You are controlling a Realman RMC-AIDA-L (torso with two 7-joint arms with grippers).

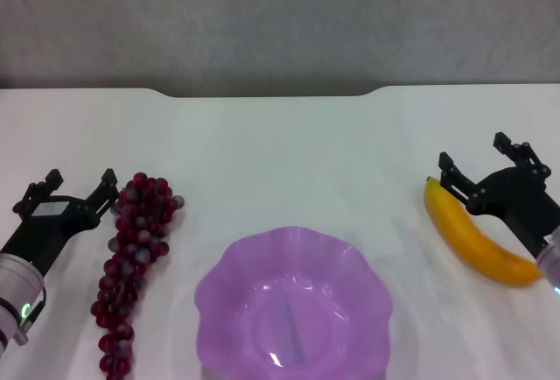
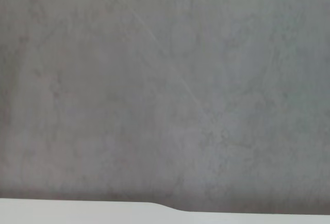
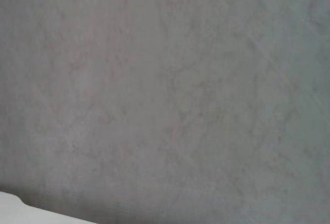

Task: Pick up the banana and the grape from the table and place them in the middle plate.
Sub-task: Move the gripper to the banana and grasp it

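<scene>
Left gripper (image 1: pixel 77 189): my fingers wide, beside the dark red-purple grape bunch (image 1: pixel 131 262), left edge.
Right gripper (image 1: pixel 481 168): wide, over the smooth yellow banana (image 1: pixel 477 242), right edge.

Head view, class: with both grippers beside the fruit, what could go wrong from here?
1. The long bunch of dark red-purple grapes is loose; the open left gripper, beside its far end, may lift it lopsided.
2. The smooth yellow banana may roll from the open right gripper.
3. Both arms could crowd over the purple scalloped plate.
</scene>
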